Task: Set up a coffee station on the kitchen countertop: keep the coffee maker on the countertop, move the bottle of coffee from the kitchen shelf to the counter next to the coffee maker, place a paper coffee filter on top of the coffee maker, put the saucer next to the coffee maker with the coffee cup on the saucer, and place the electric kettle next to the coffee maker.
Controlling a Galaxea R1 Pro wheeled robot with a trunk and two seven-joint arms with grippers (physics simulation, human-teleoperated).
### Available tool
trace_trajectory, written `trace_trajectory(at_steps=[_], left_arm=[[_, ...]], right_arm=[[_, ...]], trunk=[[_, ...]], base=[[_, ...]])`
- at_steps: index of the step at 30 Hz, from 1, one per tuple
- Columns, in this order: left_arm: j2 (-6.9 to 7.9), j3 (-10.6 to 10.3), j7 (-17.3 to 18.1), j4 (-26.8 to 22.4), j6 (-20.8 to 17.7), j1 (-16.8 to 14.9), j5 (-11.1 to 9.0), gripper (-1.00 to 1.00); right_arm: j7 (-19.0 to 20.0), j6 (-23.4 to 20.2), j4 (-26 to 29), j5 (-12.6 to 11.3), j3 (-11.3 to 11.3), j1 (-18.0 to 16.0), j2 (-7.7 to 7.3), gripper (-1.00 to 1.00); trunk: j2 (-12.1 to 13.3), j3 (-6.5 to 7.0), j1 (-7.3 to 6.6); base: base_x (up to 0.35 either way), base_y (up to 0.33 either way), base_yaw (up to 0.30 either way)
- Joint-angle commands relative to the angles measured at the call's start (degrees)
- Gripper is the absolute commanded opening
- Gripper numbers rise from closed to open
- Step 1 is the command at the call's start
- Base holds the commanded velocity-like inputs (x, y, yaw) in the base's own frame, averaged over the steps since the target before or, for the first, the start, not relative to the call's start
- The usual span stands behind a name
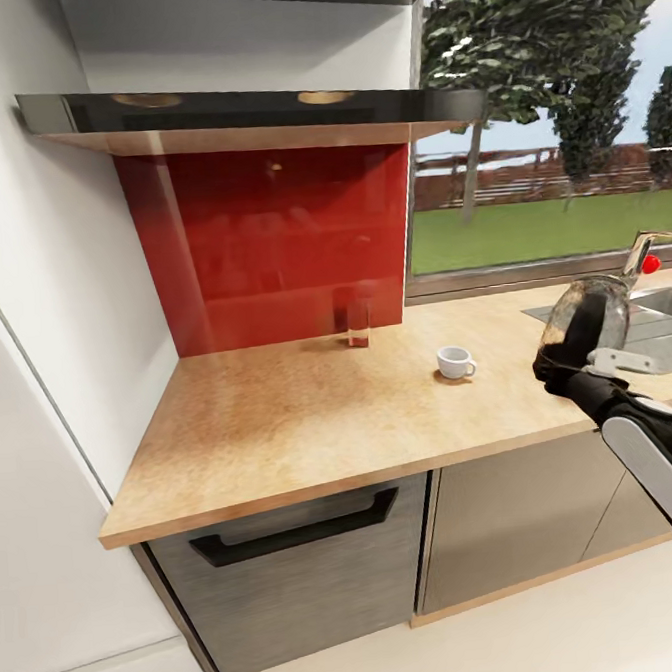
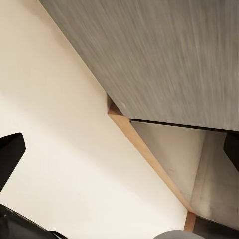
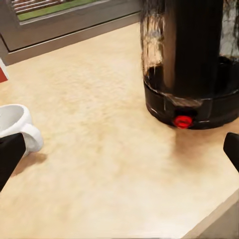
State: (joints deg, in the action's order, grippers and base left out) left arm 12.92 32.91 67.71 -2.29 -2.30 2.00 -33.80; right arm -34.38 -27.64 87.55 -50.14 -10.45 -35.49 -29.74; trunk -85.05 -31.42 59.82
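Just ahead of the open right gripper — electric kettle, untouched.

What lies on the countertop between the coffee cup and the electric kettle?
Nothing: bare wood-grain countertop separates the coffee cup from the electric kettle in the right wrist view; the head view agrees.

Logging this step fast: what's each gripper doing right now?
Left gripper: open, holding nothing.
Right gripper: open, empty, beside the kettle.
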Motion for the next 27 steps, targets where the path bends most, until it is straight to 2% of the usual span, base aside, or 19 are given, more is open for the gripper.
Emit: trace_trajectory(at_steps=[1, 3, 7, 10, 18, 27], left_arm=[[0.0, -0.5, 0.1, -0.1, -0.2, 0.0, -0.6, 1.0], [0.0, -0.5, 0.1, -0.1, -0.2, 0.0, -0.6, 1.0], [0.0, -0.5, 0.1, -0.1, -0.2, 0.0, -0.6, 1.0], [0.0, -0.5, 0.1, -0.1, -0.2, 0.0, -0.6, 1.0], [0.0, -0.5, 0.1, -0.1, -0.2, 0.0, -0.6, 1.0], [0.0, -0.4, 0.1, -0.1, -0.2, 0.0, -0.6, 1.0]], right_arm=[[-1.1, -0.1, 0.1, -0.4, -0.3, -0.2, 0.24, 1.0], [-2.4, -0.2, 0.2, -0.4, -0.4, -0.7, 0.64, 1.0], [-8.6, -0.5, 0.2, -0.4, -1.3, -2.7, 1.67, 1.0], [-10.1, -1.3, 0.2, -0.4, -2.1, -3.5, 2.01, 1.0], [-12.6, -2.4, 0.2, -0.3, -2.7, -4.2, 2.26, 1.0], [-13.2, -2.6, 0.1, -0.3, -2.7, -4.2, 2.27, 1.0]], trunk=[[0.0, -0.05, 0.0], [0.0, -0.05, 0.0], [0.0, -0.05, 0.0], [0.0, -0.05, 0.0], [0.0, -0.05, 0.0], [0.0, -0.05, 0.0]], base=[[0.0, 0.0, 0.0], [0.0, 0.0, 0.0], [0.0, 0.0, 0.0], [0.0, 0.0, 0.0], [0.022, -0.022, 0.0], [0.05, -0.077, 0.0]])
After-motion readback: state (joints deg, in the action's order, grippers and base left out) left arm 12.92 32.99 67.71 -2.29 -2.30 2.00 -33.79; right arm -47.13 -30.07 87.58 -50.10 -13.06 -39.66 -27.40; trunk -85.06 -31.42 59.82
